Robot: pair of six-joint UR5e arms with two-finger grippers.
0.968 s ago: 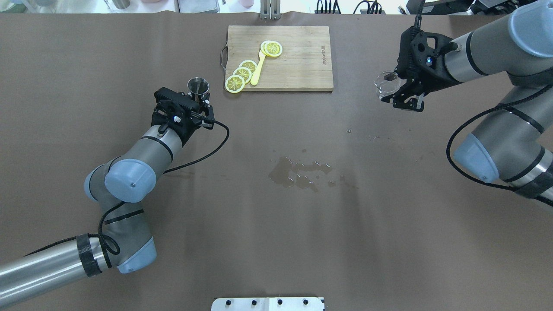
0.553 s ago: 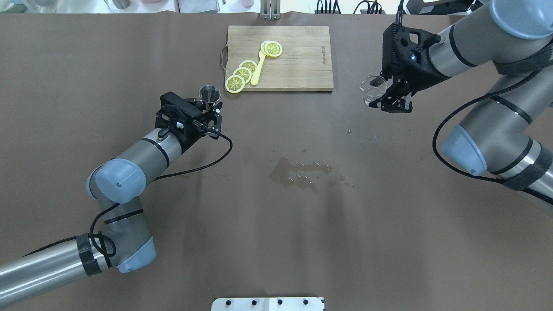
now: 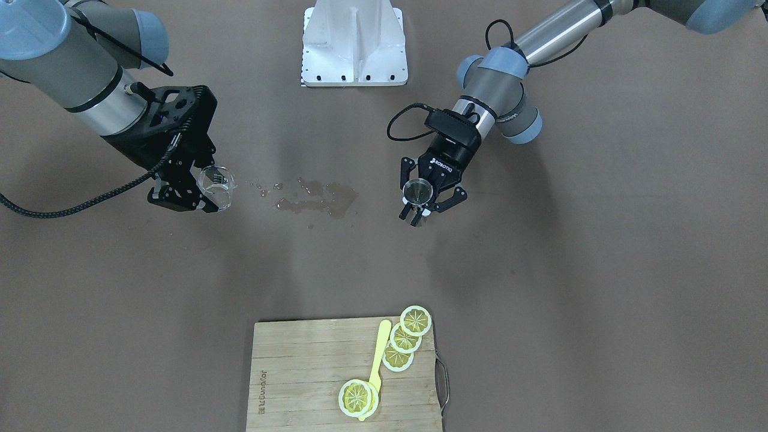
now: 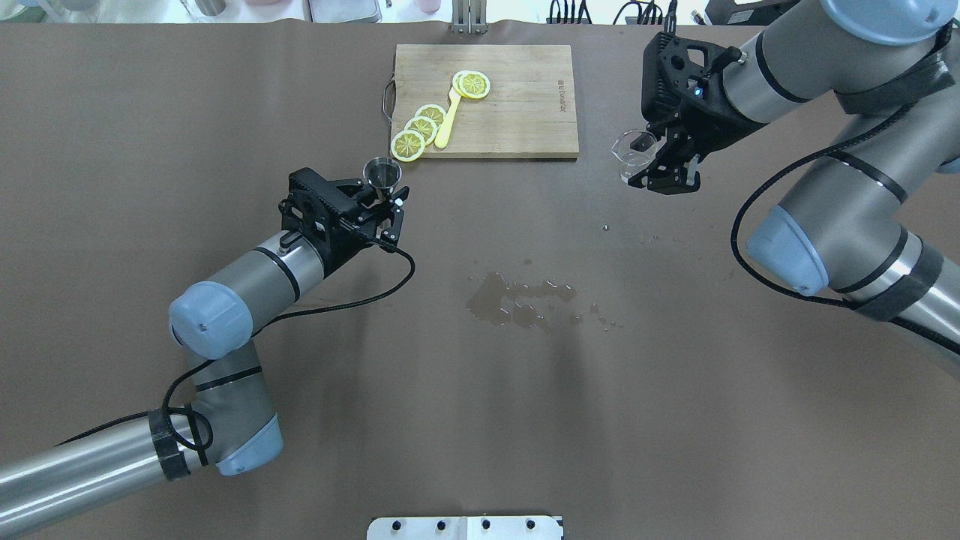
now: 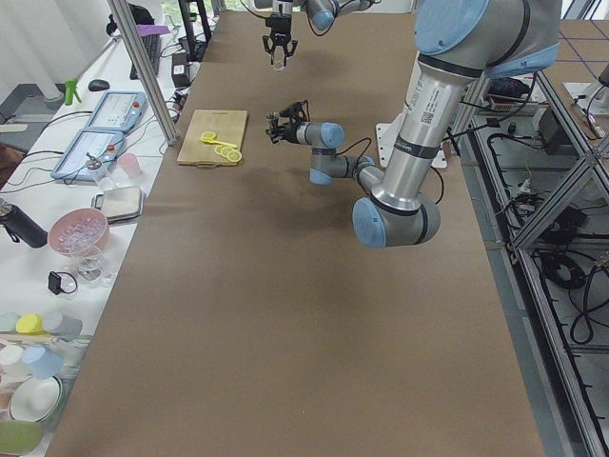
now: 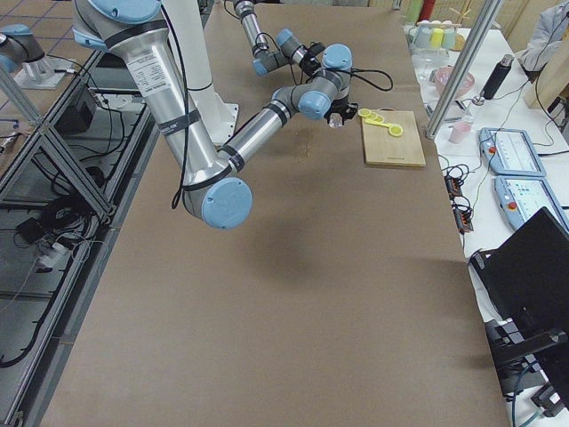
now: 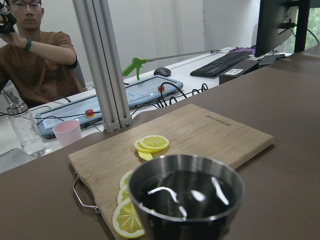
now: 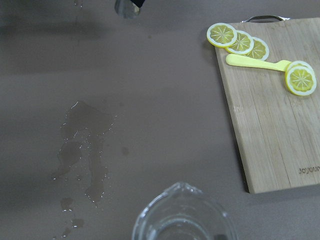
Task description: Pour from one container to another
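**Q:** Fig. 1: what does each claw hold?

**A:** My left gripper [image 4: 384,196] is clamped on the steel cup [image 4: 382,172]. The cup is upright, near the cutting board's [image 4: 525,112] corner closest to me on my left. My right gripper [image 4: 664,161] grips the clear glass beaker [image 4: 631,150], just off the board's right edge.

**Q:** And between the two vessels?

**A:** A wet spill [image 4: 521,300] lies on the brown table [image 4: 450,420], well apart from both. Lemon slices [image 4: 420,127] and a yellow utensil [image 4: 448,120] rest on the board.

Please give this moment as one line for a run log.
left gripper: shut on steel cup | right gripper: shut on glass beaker | containers: far apart | pour: not started | table: wet spill at centre
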